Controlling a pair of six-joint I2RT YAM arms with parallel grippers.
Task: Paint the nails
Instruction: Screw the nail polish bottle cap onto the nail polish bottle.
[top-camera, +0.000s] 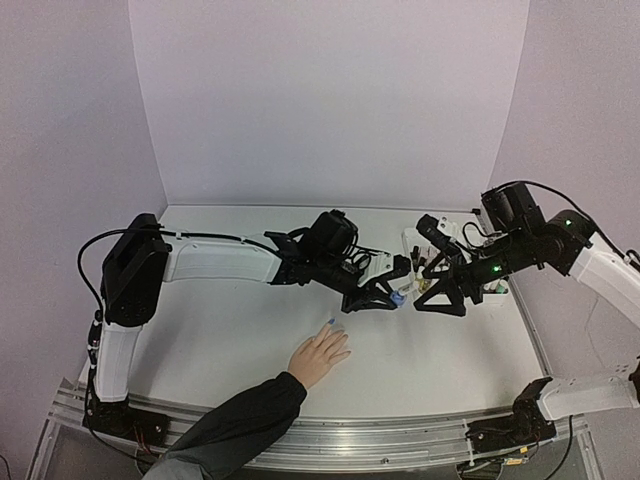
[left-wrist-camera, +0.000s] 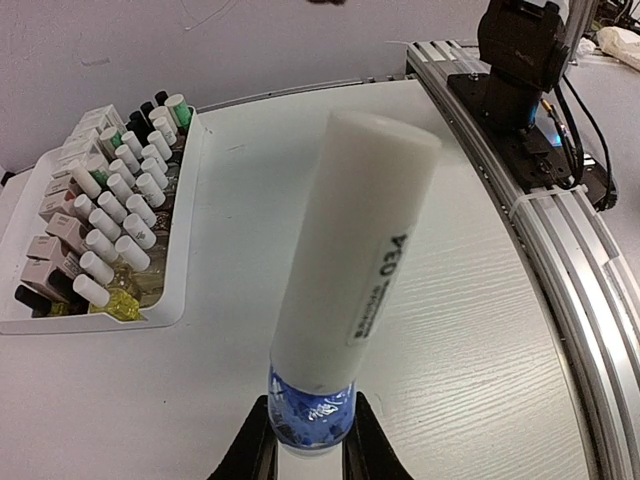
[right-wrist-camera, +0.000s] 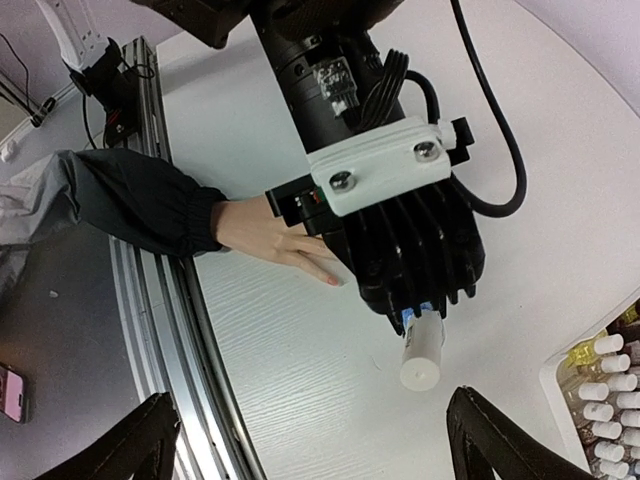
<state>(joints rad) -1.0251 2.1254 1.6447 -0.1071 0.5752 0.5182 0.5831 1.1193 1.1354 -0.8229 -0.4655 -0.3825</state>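
At the left, a dark fabric sleeve (top-camera: 240, 418) with a gathered cuff lies on the white, wood-grained bench (left-wrist-camera: 480, 330). A light-skinned hand (top-camera: 320, 355) rests flat there, fingers spread. The nails (top-camera: 331, 323) are tiny in the top view; the fingertip nearest the left tool shows a blue fleck.

Just beyond the fingers, the left tool (left-wrist-camera: 308, 455) is clamped on a polish bottle (left-wrist-camera: 350, 270) at its blue glass base. The bottle's long, smooth, matte white cap is cylindrical with a flat end. A sticker along the cap reads "034" in black; the smaller print beside it is too fine to read.

To its right, the black right tool (right-wrist-camera: 320, 450) stands wide and holds nothing, with the cap end still beyond its fingertips.

Farthest right sits a white plastic tray (left-wrist-camera: 190, 200) with rounded corners. It is packed with small bottles (left-wrist-camera: 120, 190), mostly white-capped, a few black or green.
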